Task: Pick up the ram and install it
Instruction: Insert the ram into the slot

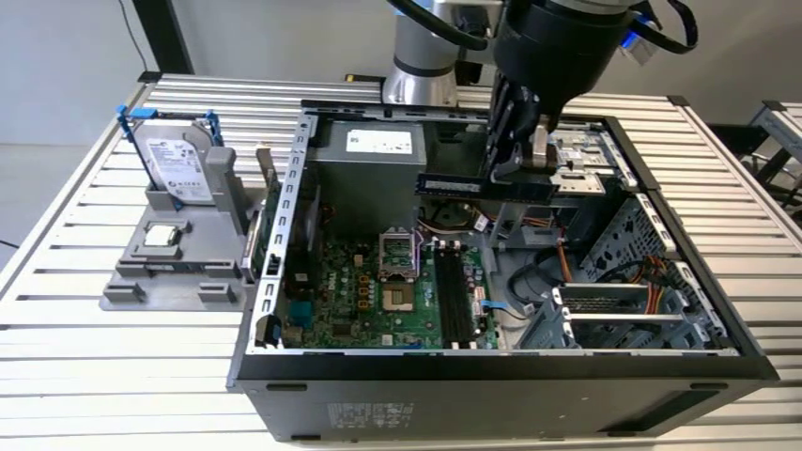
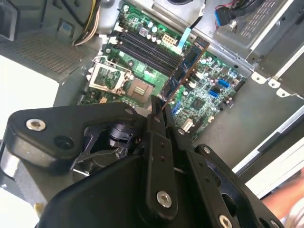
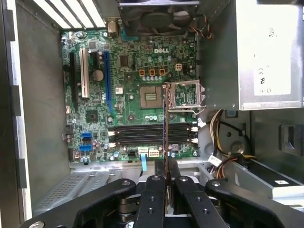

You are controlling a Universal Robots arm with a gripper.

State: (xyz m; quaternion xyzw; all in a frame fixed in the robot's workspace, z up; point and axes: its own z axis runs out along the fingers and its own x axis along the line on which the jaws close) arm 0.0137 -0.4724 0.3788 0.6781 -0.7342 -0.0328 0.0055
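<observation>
The gripper (image 1: 512, 175) is clamped on the ram (image 1: 467, 184), holding it up in the air above the motherboard (image 1: 357, 291). The stick hangs clear over that board's black memory slots (image 1: 454, 297).

Ram (image 1: 483, 185) (in pincer (image 3: 166, 165)) hangs above the motherboard (image 1: 376, 293).

A white logo (image 3: 161, 50) stands on the motherboard (image 3: 128, 102), and labels (image 1: 379, 141) with small print, too fine to read, stand on the power supply (image 1: 363, 183) and hard drive (image 1: 176, 167).
</observation>
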